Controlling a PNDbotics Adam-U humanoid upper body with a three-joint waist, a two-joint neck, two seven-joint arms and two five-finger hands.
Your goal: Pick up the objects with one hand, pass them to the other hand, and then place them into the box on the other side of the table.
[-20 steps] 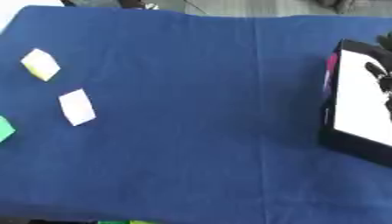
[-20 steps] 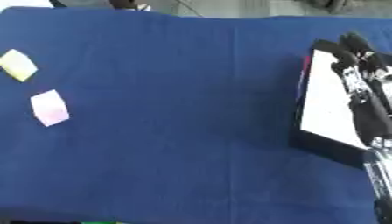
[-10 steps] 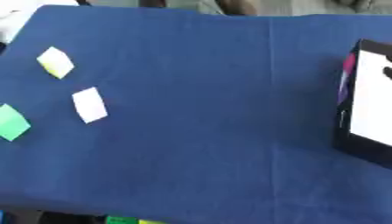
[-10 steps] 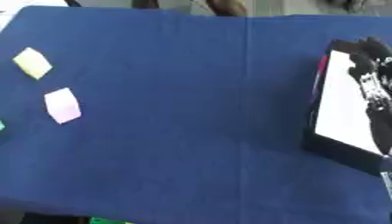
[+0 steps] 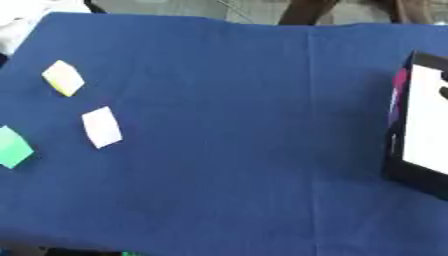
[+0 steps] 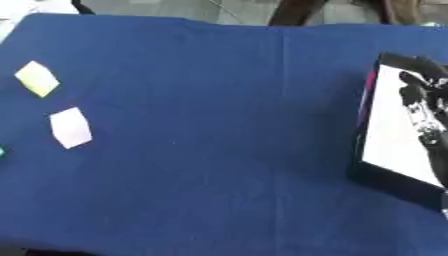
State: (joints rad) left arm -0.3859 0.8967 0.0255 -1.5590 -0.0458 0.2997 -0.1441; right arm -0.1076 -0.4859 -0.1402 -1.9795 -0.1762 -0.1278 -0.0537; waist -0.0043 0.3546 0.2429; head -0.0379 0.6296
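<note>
Three small blocks lie on the blue cloth at the left: a yellow block [image 5: 63,78], a white block [image 5: 101,127] and a green block [image 5: 10,146] at the edge. The box [image 6: 389,175], black with a white floor, stands at the right edge. A bit of magenta [image 5: 399,81] shows against its left wall. My right hand [image 6: 420,100] hangs over the box floor with its fingers stretched out, holding nothing that I can see. The left hand does not show.
The blue cloth [image 5: 227,125] covers the whole table, with a crease running down its middle. Dark legs of furniture or people stand beyond the far edge [image 5: 306,10]. Something white [image 5: 22,12] sits at the far left corner.
The camera has tilted, so the whole picture has slid and the green block has come into view. My right hand has sunk a little over the box.
</note>
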